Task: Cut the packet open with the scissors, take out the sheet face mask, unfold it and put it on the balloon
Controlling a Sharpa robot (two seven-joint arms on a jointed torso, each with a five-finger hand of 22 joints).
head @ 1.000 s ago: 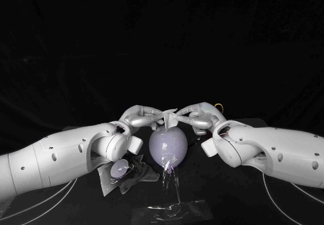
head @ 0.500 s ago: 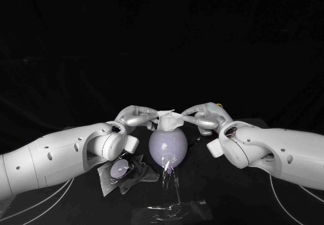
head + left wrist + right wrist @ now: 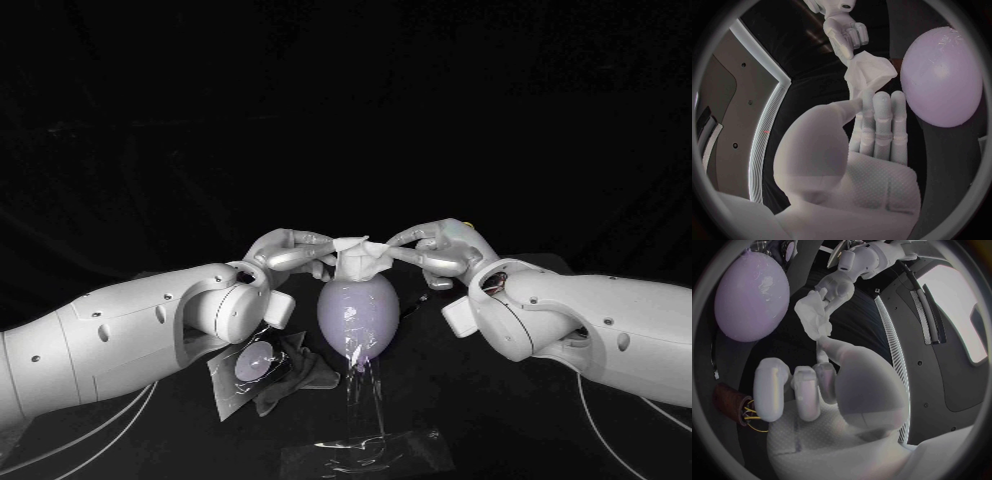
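Over the black worktop [image 3: 490,410], the silver left hand [image 3: 293,252] and right hand [image 3: 436,250] are each pinching the crumpled white sheet mask [image 3: 356,256] at frame centre, just above the pale lilac balloon [image 3: 359,315]; they should be drawing it apart evenly, gently.

The silver many-fingered left hand [image 3: 293,250] and right hand [image 3: 437,250] have drawn slightly apart above the pale purple balloon [image 3: 358,315], each arm easing back toward its own side of the tabletop. The crumpled white sheet face mask [image 3: 356,256] pinched between them has opened wider and shows more plainly.
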